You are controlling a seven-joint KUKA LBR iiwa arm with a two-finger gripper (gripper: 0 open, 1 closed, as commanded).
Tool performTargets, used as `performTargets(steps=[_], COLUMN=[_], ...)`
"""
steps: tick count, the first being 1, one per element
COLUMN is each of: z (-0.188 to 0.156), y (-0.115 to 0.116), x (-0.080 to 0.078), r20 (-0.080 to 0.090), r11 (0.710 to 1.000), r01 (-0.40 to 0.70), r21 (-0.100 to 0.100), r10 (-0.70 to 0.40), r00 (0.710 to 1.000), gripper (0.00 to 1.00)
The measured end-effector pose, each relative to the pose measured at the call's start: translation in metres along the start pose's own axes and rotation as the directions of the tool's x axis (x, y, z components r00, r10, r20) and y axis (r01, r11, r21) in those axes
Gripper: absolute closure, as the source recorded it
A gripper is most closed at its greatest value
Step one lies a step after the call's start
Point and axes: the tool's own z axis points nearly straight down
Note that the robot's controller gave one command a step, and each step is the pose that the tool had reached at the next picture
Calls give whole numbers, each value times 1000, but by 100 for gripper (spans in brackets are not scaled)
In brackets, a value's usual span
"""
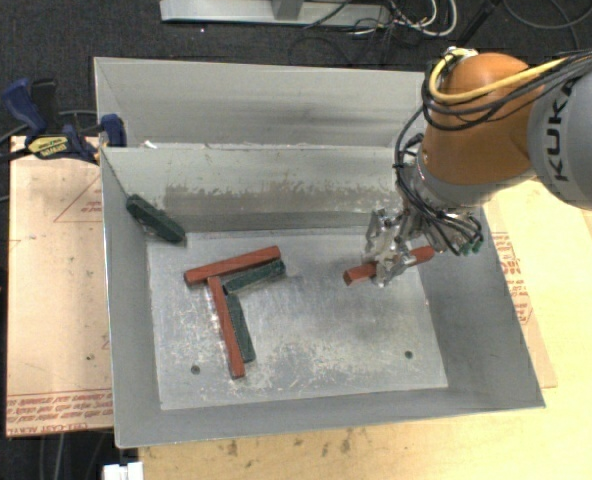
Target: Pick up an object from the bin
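So the bin point(276, 393) layout: the gripper point(388, 264) hangs over the right half of the floor, toward the far wall, with a short stick point(358, 274) lying crosswise between its fingers, one end poking out left and the other right. Well apart from it, left of centre, four sticks sit bunched together. The far cross stick point(232, 265) and near cross stick point(258, 275) run left-right, touching side by side. From under them the left upright stick point(226, 328) and right upright stick point(242, 330) run toward the near edge, also side by side. A lone block point(156, 219) lies off in the far left corner, against the left wall.
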Motion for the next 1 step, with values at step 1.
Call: performTargets(steps=[1], z=[-13], y=[16], x=[4], r20=[2], r11=[994], r01=[111], r21=[3], r10=[-111], r00=[994], gripper=[100])
